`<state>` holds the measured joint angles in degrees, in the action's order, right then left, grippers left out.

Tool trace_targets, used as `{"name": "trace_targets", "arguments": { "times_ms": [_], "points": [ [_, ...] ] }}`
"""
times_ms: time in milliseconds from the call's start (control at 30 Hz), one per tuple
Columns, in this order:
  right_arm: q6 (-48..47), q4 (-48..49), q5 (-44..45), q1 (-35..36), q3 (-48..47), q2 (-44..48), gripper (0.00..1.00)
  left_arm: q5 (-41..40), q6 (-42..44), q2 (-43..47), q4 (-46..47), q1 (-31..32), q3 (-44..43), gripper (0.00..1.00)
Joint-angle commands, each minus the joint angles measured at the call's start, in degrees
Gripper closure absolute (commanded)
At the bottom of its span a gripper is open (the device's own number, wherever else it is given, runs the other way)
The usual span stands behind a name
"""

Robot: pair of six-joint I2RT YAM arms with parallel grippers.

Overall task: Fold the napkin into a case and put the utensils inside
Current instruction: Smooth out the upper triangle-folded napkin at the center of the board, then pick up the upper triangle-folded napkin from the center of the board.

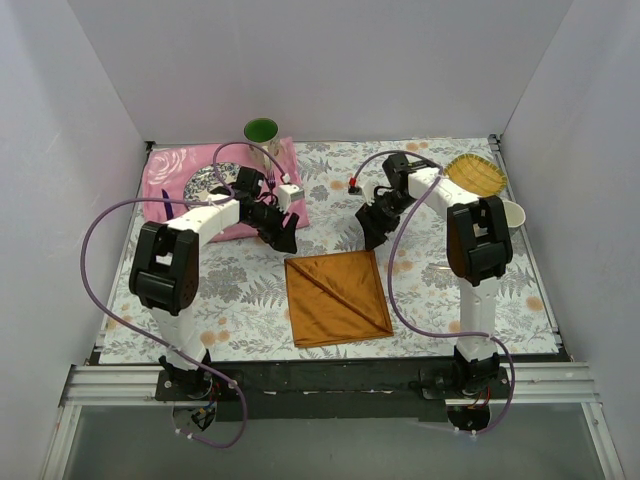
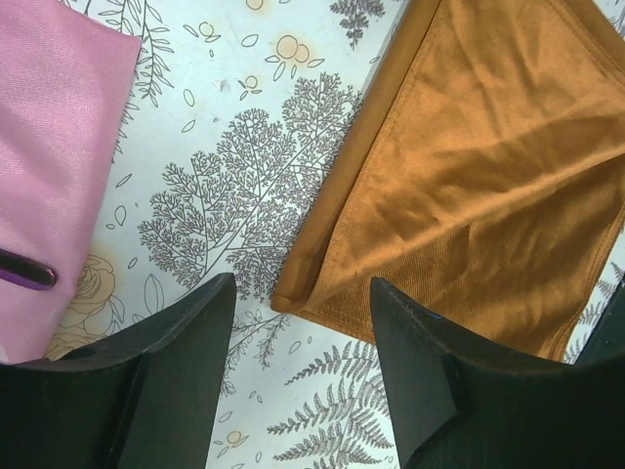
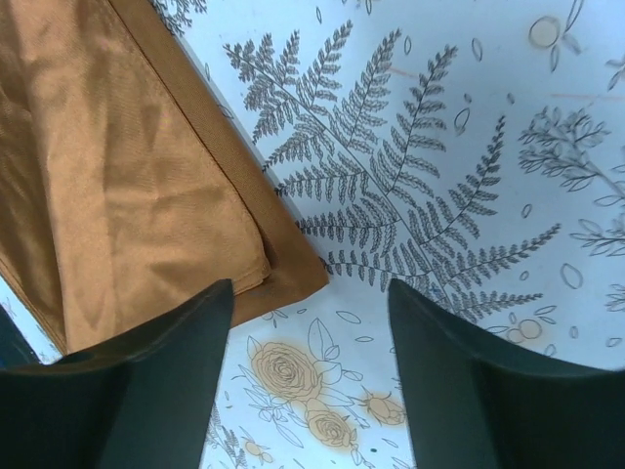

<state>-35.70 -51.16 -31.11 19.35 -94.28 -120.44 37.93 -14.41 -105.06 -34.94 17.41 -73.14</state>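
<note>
Across the middle of the floral tablecloth (image 1: 240, 290), the rust-orange napkin (image 1: 335, 300) lies flat as a rough square, already doubled, with a diagonal fold running from its far left toward its near right. Above it the left gripper (image 1: 285, 238) hangs over the far-left corner (image 2: 285, 303) and the right gripper (image 1: 372, 235) over the far-right corner (image 3: 312, 278), both with jaws spread and empty. For the next fold, each should probably pinch every layer at its corner, lift low and travel together, because the satin looks slippery. A purple-handled utensil can be picked out on the pink cloth.
</note>
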Motion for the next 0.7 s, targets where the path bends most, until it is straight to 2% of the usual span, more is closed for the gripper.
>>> {"name": "trace_targets", "arguments": {
  "times_ms": [0,167,467,600,667],
  "points": [
    [-3.3,-3.2,0.0,0.1,-1.9,-0.1,0.22,-0.7,2.9,-1.3,-1.4,-0.2,-2.4,0.43],
    [-2.9,-4.6,-2.3,0.1,-2.7,-1.6,0.20,-0.6,2.7,-1.5,-0.6,-0.2,-1.7,0.42],
    [-2.3,-5.6,-5.4,0.3,-2.2,-4.8,0.40,-1.2,2.5,-1.8,0.6,-0.2,-1.3,0.41],
    [-3.3,-7.2,-6.0,0.3,-2.2,-5.9,0.42,-1.2,2.7,-2.8,0.0,-0.2,-1.7,0.41],
    [-3.8,-7.0,-5.9,0.4,-1.7,-5.8,0.46,-1.1,2.6,-3.2,0.0,-0.2,-2.1,0.41]
  ]
}}
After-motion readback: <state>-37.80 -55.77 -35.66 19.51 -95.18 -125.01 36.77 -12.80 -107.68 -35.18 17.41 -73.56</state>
